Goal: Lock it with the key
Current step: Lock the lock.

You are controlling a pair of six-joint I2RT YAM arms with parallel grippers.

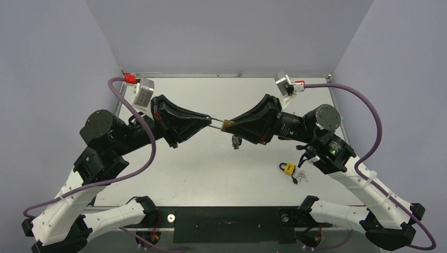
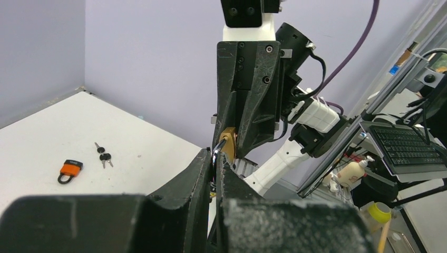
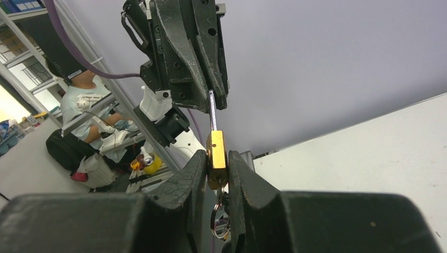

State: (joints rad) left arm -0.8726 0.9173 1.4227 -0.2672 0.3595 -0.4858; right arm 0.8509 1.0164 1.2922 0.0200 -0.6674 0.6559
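Note:
A brass padlock (image 1: 227,125) is held in the air between both arms. My right gripper (image 1: 231,127) is shut on its brass body (image 3: 216,152). My left gripper (image 1: 209,120) is shut on its steel shackle (image 3: 212,112), which stretches between the two grippers. In the left wrist view the shackle (image 2: 216,151) sits between my fingertips with the brass body (image 2: 230,142) just beyond. A key with a ring (image 3: 217,221) hangs from the bottom of the lock, seemingly in the keyhole; it also shows in the top view (image 1: 235,141).
A second, orange-yellow padlock (image 1: 287,168) with a black shackle lies on the white table (image 1: 211,174) near the right arm. Loose keys (image 1: 301,177) lie beside it. Both show in the left wrist view: padlock (image 2: 69,169), keys (image 2: 103,155).

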